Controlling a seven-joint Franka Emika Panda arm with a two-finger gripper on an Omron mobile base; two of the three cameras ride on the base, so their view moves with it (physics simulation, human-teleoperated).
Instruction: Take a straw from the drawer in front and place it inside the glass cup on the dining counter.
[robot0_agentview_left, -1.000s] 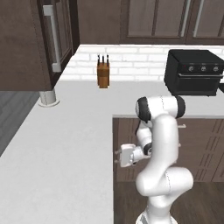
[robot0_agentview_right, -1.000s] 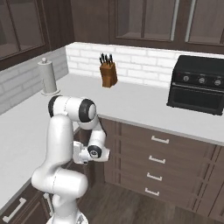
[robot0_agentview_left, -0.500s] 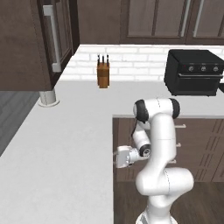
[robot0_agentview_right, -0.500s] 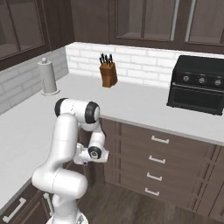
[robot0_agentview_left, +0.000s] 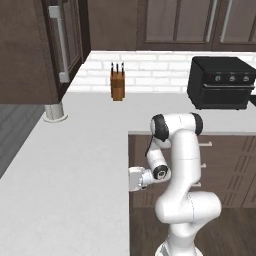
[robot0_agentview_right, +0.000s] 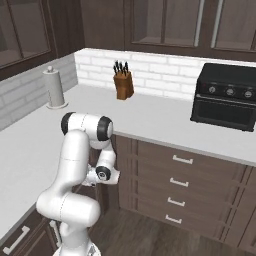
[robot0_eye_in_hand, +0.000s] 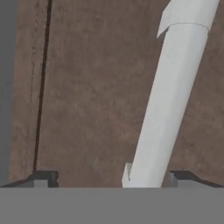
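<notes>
While the arm was folded low, the tool (robot0_eye_in_hand: 113, 178) was held open against the drawer (robot0_eye_in_hand: 87, 96).

As seen from the hand, the dark fingertips (robot0_eye_in_hand: 43, 177) were spread wide on either side of a pale bar handle (robot0_eye_in_hand: 168, 109), set just ahead on the brown wooden front. From the base cameras, the hand was seen tucked under the edge of the white bench (robot0_agentview_left: 65, 165), on which a knife block (robot0_agentview_left: 117, 82), a black oven (robot0_agentview_left: 222, 82) and a paper towel roll (robot0_agentview_right: 55, 87) were shown.
</notes>
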